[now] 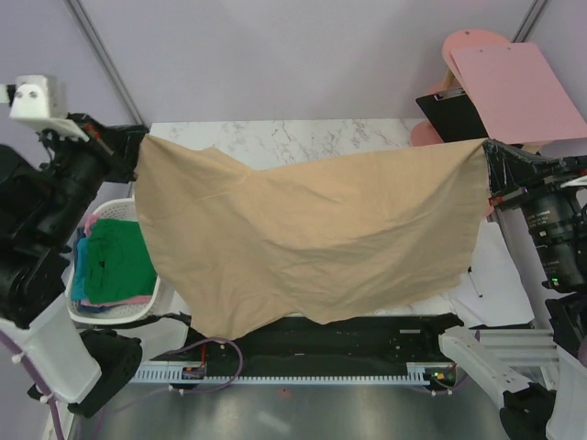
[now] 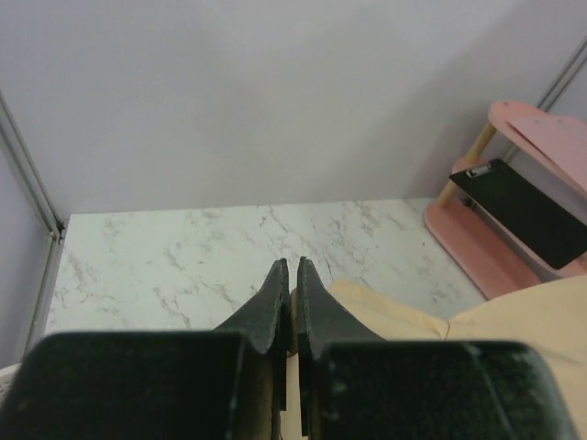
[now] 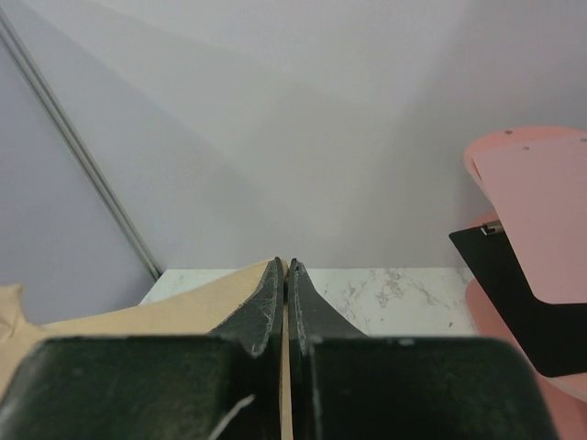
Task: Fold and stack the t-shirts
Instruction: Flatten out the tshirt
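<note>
Left hand (image 2: 292, 275) and right hand (image 3: 285, 270) each pinch a top corner of the soft, sagging tan t-shirt (image 1: 312, 229).

Robot lab cell. Left arm (image 1: 41, 215) and right arm (image 1: 550, 229) are bolted by a slotted cable rail (image 1: 303, 375) at the desk (image 1: 303, 137) edge, with loose wires (image 1: 225, 359). Blank lilac partition walls (image 1: 275, 55) on metal poles (image 1: 103, 57). Clipboard (image 1: 456, 112) on a pink shelf (image 1: 472, 44). Staged test setup.
</note>
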`<move>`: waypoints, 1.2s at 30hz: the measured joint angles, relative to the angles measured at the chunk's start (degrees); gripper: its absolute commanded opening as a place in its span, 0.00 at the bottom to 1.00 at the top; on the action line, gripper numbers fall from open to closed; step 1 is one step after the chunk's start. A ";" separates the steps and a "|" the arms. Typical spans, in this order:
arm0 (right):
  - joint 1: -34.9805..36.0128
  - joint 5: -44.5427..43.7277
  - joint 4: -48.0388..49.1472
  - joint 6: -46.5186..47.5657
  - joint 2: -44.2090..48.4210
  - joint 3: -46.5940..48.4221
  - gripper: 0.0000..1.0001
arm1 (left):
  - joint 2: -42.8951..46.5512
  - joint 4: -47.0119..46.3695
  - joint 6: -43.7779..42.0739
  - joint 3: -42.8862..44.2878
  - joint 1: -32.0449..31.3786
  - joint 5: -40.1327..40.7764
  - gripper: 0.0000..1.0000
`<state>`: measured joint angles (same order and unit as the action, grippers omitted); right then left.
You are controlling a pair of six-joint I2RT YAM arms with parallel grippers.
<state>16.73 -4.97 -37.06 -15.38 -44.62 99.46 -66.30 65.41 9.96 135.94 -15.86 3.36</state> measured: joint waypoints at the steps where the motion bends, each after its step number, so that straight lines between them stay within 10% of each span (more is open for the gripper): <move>1: 0.00 -0.07 0.04 0.02 -0.37 -0.26 0.00 | -0.90 -0.07 -0.04 -0.48 0.00 -0.52 0.02; 36: -0.02 1.86 3.56 1.68 0.90 1.25 0.00 | 3.32 -1.64 -3.32 7.32 0.00 2.54 0.02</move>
<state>16.71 -3.11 -33.50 -13.69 -43.72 100.71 -62.98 63.77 6.63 143.26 -15.86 5.89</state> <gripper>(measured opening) 0.012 0.045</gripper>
